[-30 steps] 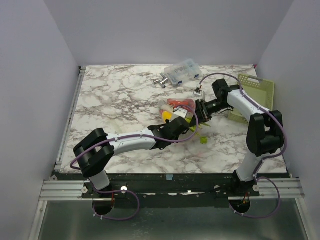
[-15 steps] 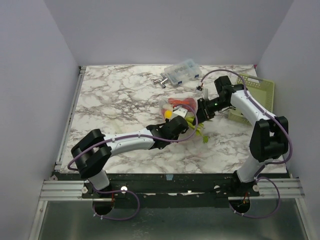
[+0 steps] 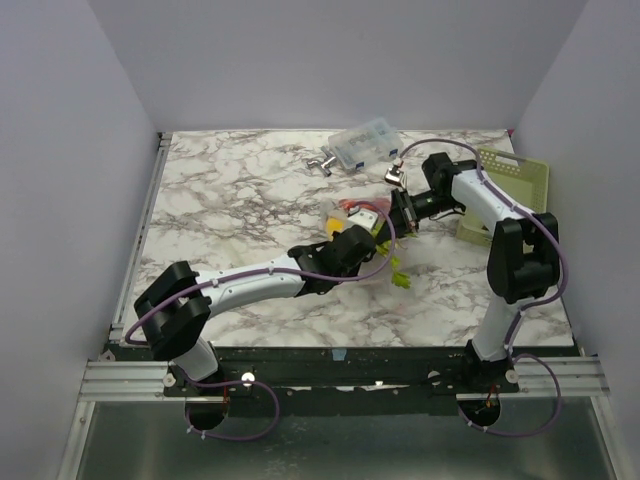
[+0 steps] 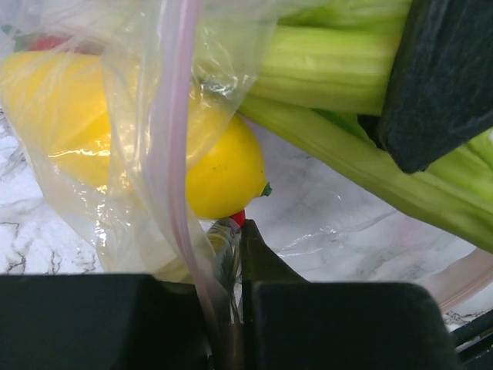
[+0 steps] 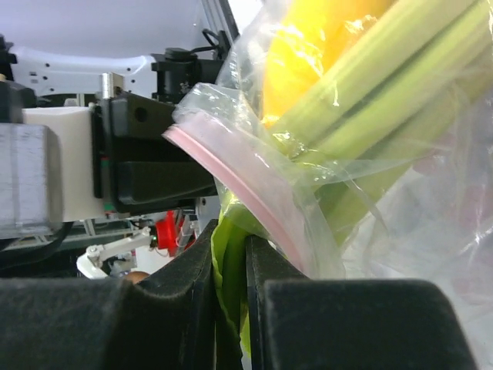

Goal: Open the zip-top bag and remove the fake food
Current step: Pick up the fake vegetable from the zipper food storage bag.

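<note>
The clear zip-top bag (image 3: 352, 218) lies mid-table with its pink zipper strip (image 4: 171, 154) running up the left wrist view. My left gripper (image 4: 237, 231) is shut on the bag's plastic by that strip. A yellow lemon (image 4: 223, 173) sits inside the bag, with red pieces (image 3: 358, 207) behind it. The pale green stalk (image 4: 347, 69) pokes out of the bag mouth. My right gripper (image 5: 231, 239) is shut on the stalk's leafy green end (image 5: 229, 266), just under the zipper strip (image 5: 239, 185). From above, the right gripper (image 3: 398, 215) faces the left gripper (image 3: 358, 243) across the bag.
A small clear box with blue contents (image 3: 364, 143) and a metal fitting (image 3: 321, 162) sit at the table's back. A green basket (image 3: 510, 195) stands at the right edge, beside the right arm. Green leaf bits (image 3: 400, 275) hang over the marble in front of the bag.
The right gripper's jaws have closed onto the green stalk's leafy end, and its arm has swung slightly left and back. The left gripper keeps its hold on the bag.
</note>
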Controlling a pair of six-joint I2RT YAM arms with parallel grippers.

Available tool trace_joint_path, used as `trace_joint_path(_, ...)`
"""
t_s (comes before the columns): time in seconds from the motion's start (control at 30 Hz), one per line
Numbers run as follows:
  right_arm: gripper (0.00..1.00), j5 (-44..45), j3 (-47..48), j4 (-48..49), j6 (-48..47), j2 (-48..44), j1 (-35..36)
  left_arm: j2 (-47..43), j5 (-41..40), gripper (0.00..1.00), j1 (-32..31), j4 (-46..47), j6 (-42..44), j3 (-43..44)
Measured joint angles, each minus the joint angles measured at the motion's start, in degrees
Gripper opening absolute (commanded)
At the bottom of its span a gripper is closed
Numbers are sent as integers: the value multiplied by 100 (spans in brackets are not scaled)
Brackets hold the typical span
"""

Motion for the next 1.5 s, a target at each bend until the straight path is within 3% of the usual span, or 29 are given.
trace_joint_path(0.23, 10, -391, 684, -251, -155, 66, -22, 0, 133, 0, -4, 66, 2, 0)
trace_joint_path(0.4, 8, -435, 651, 59, 343, 186, -24, 50, 138, 0, -4, 68, 107, 201)
trace_joint_path(0.73, 6, 33, -1252, 2833, 3042, -205, -33, 284, 151, 0, -92, 184, 470, 511)
trace_joint_path(1.4, 3, -264, -2321, 6658, 6859, -695, -35, 798, 417, 0, -166, 669, 293, 470)
trace_joint_path(1.5, 3, -195, -2448, 6905, 7079, -874, -35, 822, 420, 0, -179, 706, 254, 485)
